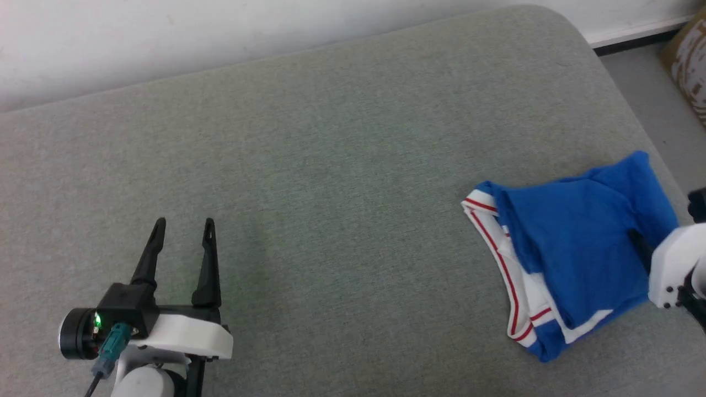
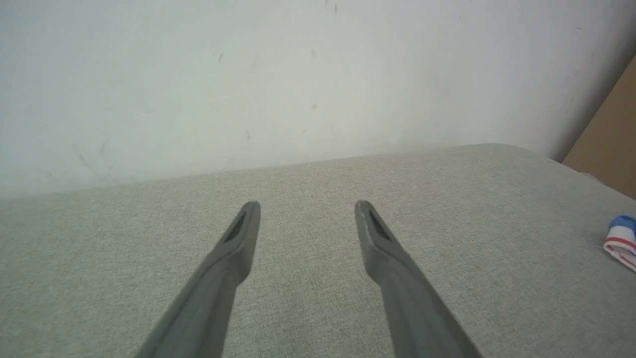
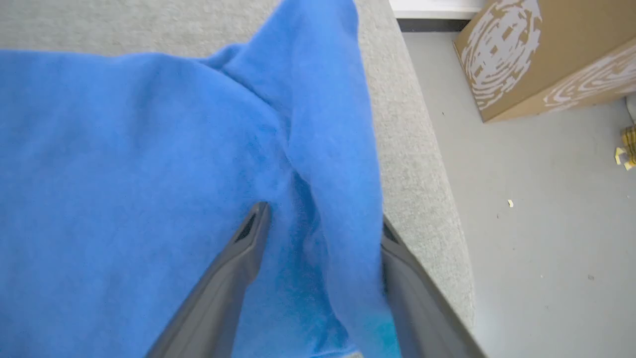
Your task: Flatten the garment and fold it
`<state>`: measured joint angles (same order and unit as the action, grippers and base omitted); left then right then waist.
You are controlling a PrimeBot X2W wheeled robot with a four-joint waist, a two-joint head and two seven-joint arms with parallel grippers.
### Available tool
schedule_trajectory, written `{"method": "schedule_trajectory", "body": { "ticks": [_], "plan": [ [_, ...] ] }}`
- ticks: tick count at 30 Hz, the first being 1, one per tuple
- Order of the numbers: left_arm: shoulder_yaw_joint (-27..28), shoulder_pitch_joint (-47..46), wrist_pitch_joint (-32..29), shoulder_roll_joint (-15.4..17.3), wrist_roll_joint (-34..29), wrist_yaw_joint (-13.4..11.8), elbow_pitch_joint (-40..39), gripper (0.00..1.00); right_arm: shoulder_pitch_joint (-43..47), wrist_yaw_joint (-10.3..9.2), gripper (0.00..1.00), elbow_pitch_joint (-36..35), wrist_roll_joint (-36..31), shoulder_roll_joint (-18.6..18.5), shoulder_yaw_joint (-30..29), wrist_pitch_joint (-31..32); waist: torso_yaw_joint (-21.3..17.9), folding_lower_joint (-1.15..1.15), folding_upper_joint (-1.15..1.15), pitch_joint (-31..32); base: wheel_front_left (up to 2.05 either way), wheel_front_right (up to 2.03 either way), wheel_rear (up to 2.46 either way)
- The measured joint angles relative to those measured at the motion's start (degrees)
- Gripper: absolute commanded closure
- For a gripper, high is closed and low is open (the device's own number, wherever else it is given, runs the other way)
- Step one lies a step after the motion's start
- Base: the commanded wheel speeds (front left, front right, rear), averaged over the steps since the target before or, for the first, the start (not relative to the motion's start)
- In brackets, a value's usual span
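Left gripper [image 1: 184, 221], head view: jaws wide, empty, over the near-left of the grey cushion [image 1: 331, 138]. Garment [image 1: 573, 242] sits folded at the cushion's right edge.

Left wrist view: jaws spread above bare cushion, garment corner at cushion's far right.

Right wrist view: right gripper [image 3: 323, 216] jaws wide, loose blue ridge between them, not pinched.

Soft, light, floppy jersey. I'd pinch hem or shoulder seams.

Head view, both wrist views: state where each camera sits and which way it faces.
Head: on the robot's head, looking down at the grey fabric surface; left hand lower left, garment at right.
Left wrist: on the left arm, looking along its open fingers toward the wall.
Right wrist: looking along the right hand, over the garment.
Shared: the garment, in all three.
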<state>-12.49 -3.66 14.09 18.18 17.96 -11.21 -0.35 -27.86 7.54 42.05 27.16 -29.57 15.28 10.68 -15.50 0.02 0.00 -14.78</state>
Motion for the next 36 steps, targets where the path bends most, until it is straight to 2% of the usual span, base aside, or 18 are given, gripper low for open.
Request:
{"method": "schedule_trajectory", "body": {
  "ticks": [4, 7, 10, 13, 16, 19, 23, 27, 30, 36],
  "plan": [
    [-0.05, 0.03, 0.05, -0.25, 0.12, 0.0, 0.82, 0.0, 0.19, 0.0, 0.0, 4.03, -1.04, 0.1, -2.02, -1.15, 1.14, -0.01, 0.0, 0.16, 0.0, 0.0, 0.0],
    [-0.18, 0.18, 0.13, -0.83, 0.3, 0.01, 1.66, 0.0, 1.91, 0.0, 0.0, 4.74, -1.77, -0.35, -4.05, -4.68, 1.82, -0.01, 0.0, 1.51, 0.0, 0.0, 0.0],
    [-0.18, 1.2, 0.26, -1.7, 0.7, 0.01, 2.24, 0.0, 4.92, -0.01, 0.0, 3.55, -3.52, -1.08, -7.16, -10.01, 2.49, -0.03, 0.0, 3.47, 0.0, 0.0, 0.0],
    [-0.2, 2.69, 0.41, -2.24, 0.83, 0.0, 2.76, 0.0, 8.28, -0.01, 0.0, -0.47, -5.56, -0.42, -9.14, -13.67, 3.25, -0.03, 0.0, 5.64, 0.0, 0.0, 0.0],
    [0.02, 4.03, 0.56, -2.72, 1.46, 0.0, 2.98, 0.0, 11.99, -0.01, 0.0, -5.88, -7.82, 2.76, -11.24, -16.46, 4.09, -0.03, 0.0, 7.78, 0.0, 0.0, 0.0],
    [0.2, 4.83, 0.57, -3.34, 1.81, 0.0, 3.05, 0.0, 15.46, -0.01, 0.0, -10.99, -9.59, 7.46, -12.17, -17.97, 5.24, -0.04, 0.0, 9.55, 0.0, 0.0, 0.0],
    [0.53, 5.02, 0.58, -3.56, 1.97, 0.09, 3.15, 0.0, 18.5, -0.01, 0.0, -17.22, -11.34, 14.34, -13.02, -18.34, 7.43, -0.03, 0.0, 11.04, 0.0, 0.0, 0.0],
    [1.31, 6.08, 0.58, -3.46, 2.14, 0.27, 3.31, 0.0, 19.44, -0.01, 0.0, -23.03, -13.54, 19.64, -12.01, -18.37, 9.34, -0.03, 0.0, 12.43, 0.0, 0.0, 0.0],
    [1.93, 6.73, 0.59, -3.19, 2.13, 0.59, 3.43, 0.0, 20.14, -0.01, 0.0, -27.07, -14.33, 22.25, -11.03, -18.98, 10.36, -0.03, 0.0, 13.45, 0.0, 0.0, 0.0],
    [2.96, 8.0, 0.63, -1.46, 2.09, 1.1, 3.68, 0.0, 23.38, -0.01, 0.0, -34.05, -15.21, 24.75, -11.16, -19.84, 11.16, -0.03, 0.0, 15.18, 0.0, 0.0, 0.0]
  ]
}}
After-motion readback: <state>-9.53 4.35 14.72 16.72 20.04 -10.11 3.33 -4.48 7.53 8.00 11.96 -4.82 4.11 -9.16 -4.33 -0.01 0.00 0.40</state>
